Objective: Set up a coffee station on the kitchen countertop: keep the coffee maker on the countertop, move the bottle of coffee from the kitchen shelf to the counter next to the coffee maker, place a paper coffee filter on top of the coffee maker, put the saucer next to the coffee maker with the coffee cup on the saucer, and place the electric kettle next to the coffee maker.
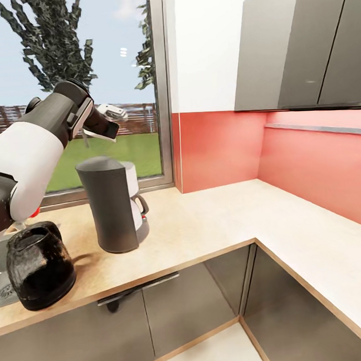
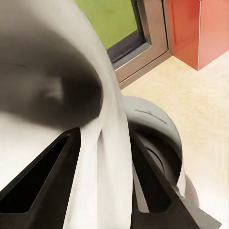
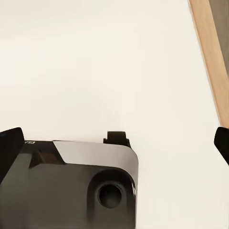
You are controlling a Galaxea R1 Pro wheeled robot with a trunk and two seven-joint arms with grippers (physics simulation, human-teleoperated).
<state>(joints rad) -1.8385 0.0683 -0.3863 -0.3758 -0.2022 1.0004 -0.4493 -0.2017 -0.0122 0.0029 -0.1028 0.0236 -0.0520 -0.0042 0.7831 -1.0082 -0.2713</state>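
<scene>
The dark grey coffee maker (image 1: 112, 204) with its white carafe stands on the countertop (image 1: 213, 216) by the window. My left gripper (image 1: 103, 127) hangs just above it, shut on a white paper coffee filter (image 1: 114, 113). In the left wrist view the filter (image 2: 95, 119) fills the gap between the dark fingers (image 2: 43, 183), and the coffee maker's top (image 2: 152, 126) lies below. A black electric kettle (image 1: 40, 265) sits on the counter left of the coffee maker. My right gripper (image 3: 116, 143) is open over pale floor, with nothing between its fingertips (image 3: 10, 140).
A sink edge (image 1: 0, 291) lies at the far left beside the kettle. The counter turns a corner to the right under grey wall cabinets (image 1: 300, 44) and a red backsplash (image 1: 221, 147). Part of my own base (image 3: 71, 186) shows in the right wrist view.
</scene>
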